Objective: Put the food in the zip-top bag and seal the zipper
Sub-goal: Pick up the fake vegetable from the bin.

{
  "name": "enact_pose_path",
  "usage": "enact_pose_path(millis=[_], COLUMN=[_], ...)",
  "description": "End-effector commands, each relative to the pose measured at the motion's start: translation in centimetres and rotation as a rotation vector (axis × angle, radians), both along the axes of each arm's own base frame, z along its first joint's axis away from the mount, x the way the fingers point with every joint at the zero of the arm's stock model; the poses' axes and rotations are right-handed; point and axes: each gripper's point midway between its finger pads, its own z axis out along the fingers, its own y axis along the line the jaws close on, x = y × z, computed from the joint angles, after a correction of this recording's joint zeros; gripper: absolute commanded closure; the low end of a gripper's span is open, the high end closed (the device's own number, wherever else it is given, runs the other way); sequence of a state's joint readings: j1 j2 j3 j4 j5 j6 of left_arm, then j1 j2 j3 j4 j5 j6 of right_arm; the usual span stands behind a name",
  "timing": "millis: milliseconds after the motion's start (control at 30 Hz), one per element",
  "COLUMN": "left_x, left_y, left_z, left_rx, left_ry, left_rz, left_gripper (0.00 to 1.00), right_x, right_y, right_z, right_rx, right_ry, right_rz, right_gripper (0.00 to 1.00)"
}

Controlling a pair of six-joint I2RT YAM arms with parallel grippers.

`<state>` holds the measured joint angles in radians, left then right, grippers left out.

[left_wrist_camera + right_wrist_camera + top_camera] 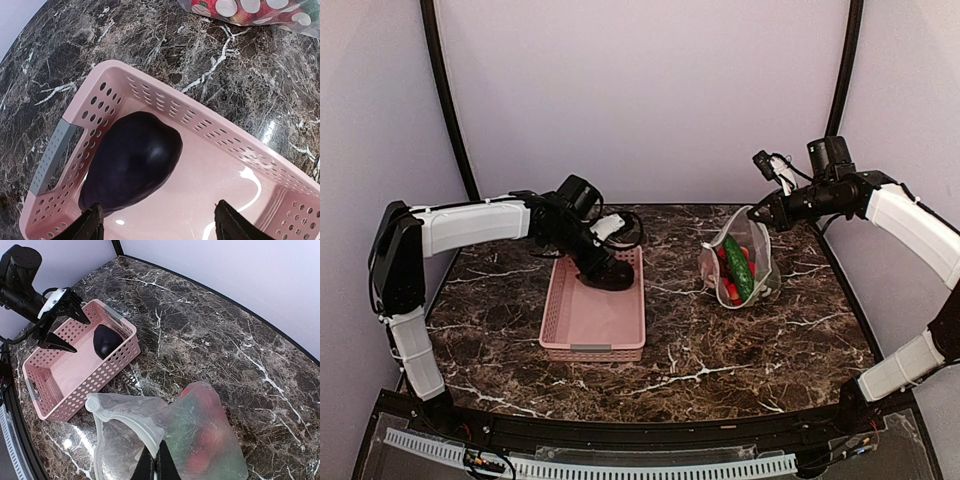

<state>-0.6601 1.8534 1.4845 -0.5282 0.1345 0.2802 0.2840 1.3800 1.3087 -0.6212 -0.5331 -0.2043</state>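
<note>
Just drop the spread left gripper [161,222] around the eggplant [132,160] at the 12 o'clock end of the basket [220,135], with the right gripper [156,460] pinching the zip-top bag [200,435] open.

A pink perforated basket [592,322] with a grey handle sits on the dark marble table [740,350]

The left gripper [160,225] is held with jaws spread wide, tilted downward on an outstretched arm. The right gripper [154,464] is raised, pinched tight on the bag [200,432].
</note>
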Motion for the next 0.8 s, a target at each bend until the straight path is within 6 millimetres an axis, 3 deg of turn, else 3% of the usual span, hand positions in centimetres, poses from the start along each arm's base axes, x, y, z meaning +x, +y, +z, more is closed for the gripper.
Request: enact_pose_path(millis=[0, 533, 767], left_x=[0.1, 2.6, 2.1], left_y=[0.1, 0.3, 0.7], left_z=[-0.3, -6.2, -5.9], left_rx=[0.055, 0.191, 0.200], left_ry=[-0.017, 0.003, 0.041], left_rz=[-0.084, -0.134, -0.070], left_gripper=[0.25, 0.24, 0.27], right_x=[0.0, -0.2, -0.2], right_y=[0.5, 0.2, 0.1], right_z=[1.0, 0.9, 0.9], right_rx=[0.033, 0.025, 0.021], right_ry=[-0.033, -0.037, -0.041], right_rz=[0.023, 0.015, 0.012], right_gripper=[1.00, 1.00, 1.00])
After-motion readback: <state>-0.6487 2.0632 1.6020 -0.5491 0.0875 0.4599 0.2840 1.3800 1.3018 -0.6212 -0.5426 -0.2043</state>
